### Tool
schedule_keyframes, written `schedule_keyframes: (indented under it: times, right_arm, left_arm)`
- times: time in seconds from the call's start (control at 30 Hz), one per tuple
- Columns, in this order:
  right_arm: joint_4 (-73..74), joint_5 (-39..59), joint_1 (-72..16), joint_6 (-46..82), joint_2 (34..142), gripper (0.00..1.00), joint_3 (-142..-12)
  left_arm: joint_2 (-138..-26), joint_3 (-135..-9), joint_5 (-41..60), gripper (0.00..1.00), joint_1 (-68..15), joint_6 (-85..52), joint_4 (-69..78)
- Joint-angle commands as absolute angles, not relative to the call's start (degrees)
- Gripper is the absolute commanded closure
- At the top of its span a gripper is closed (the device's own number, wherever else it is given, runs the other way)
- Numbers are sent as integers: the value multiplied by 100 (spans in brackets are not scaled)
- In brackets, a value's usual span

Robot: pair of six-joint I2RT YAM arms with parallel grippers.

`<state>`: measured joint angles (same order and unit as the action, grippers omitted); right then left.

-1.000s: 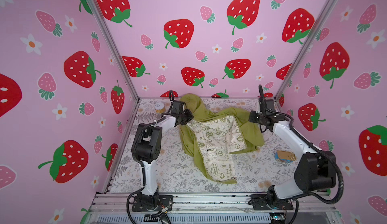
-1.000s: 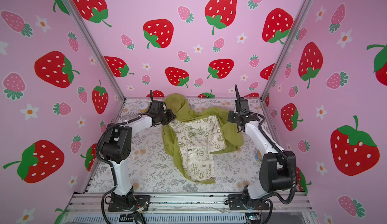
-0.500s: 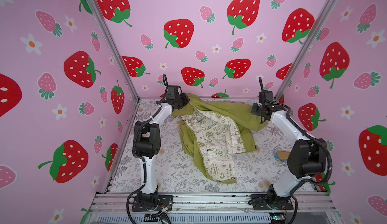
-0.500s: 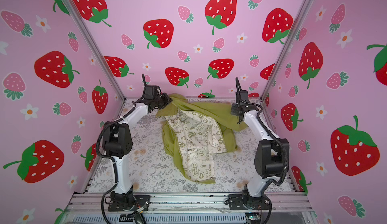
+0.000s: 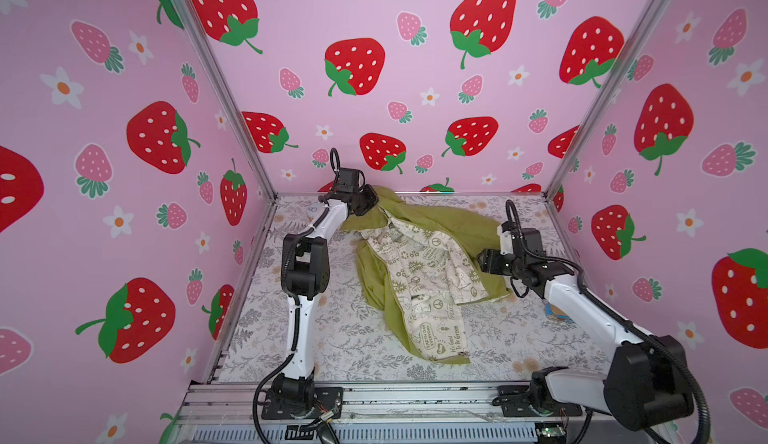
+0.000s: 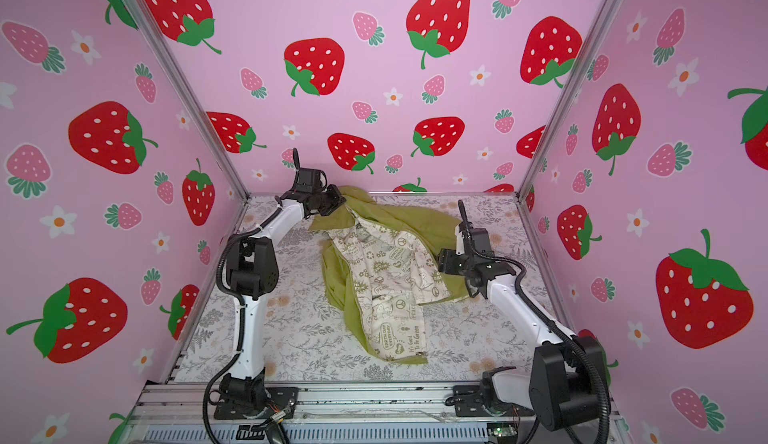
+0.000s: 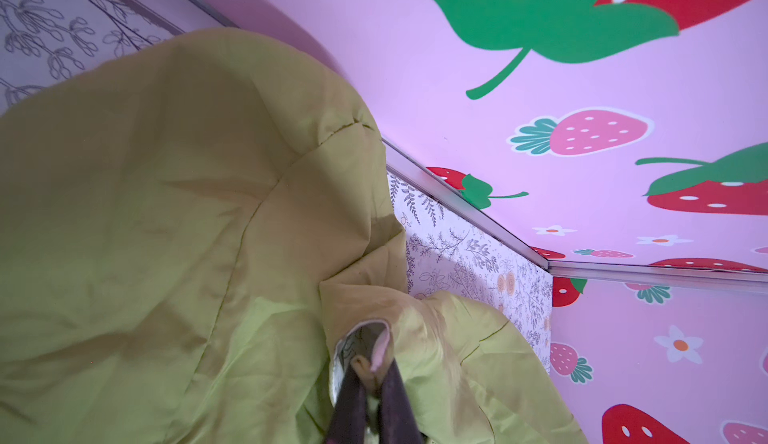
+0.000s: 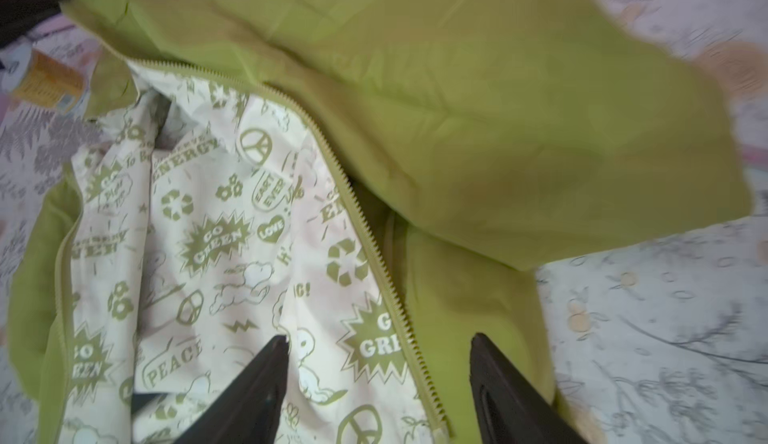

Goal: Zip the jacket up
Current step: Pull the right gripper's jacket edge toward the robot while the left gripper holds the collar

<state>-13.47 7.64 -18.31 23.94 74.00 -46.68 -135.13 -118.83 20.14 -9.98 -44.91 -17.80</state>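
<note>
The left gripper (image 7: 370, 363) is pinching hard, its dark fingers (image 7: 390, 400) pressed together on a fold of olive fabric with a sliver of cream lining caught between them. In both top views that left gripper (image 5: 372, 203) (image 6: 338, 205) is working up at the back left corner of the table, holding the top end of the jacket (image 5: 419, 271) (image 6: 386, 271) slightly off the surface. From its wrist camera the jacket (image 7: 166, 213) is ballooning out as one big rounded green swell with a seam running across it, right against the back wall. Over on the other side, the right gripper (image 8: 378, 338) is standing with its jaws spread wide and gripping nothing, one finger (image 8: 257, 379) over the printed lining (image 8: 199, 234) and the other over the green outer cloth, the zipper teeth (image 8: 365, 222) running between them; whether the tips are touching the cloth cannot be told. In a top view the right gripper (image 5: 480, 261) is hanging at the jacket's right edge. The jacket is lying unzipped across the middle and back of the floral-printed table (image 5: 332, 338), lining facing up, one green panel spilling to the right, the hem reaching toward the front. Pink strawberry walls (image 5: 415, 89) are boxing it all in.
</note>
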Motion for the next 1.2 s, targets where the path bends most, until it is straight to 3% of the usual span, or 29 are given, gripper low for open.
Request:
schedule_keyframes:
  times: [0.0,0.33,0.47,0.63,0.97,1.17]
  right_arm:
    - [-825,1272,-1833,2630,7730,28,-4379]
    - [197,1935,-1817,2892,8731,28,-3984]
    - [525,2153,-1826,3038,8838,34,-3747]
    - [621,2270,-1824,3093,8645,47,-3585]
    - [-167,2311,-1823,3012,7390,100,-3900]
    - [-1384,1645,-1826,2523,6745,100,-4605]
  left_arm:
    - [-13320,-11815,2053,100,-976,-4561,-1678]
    - [-13253,-11735,2115,100,-972,-4537,-1674]
    - [-13271,-11747,2125,100,-966,-4565,-1669]
    - [-13300,-11769,2144,100,-964,-4600,-1652]
    - [-13422,-11847,2284,100,-954,-4800,-1455]
    - [-13537,-12019,2393,100,-951,-5140,-1235]
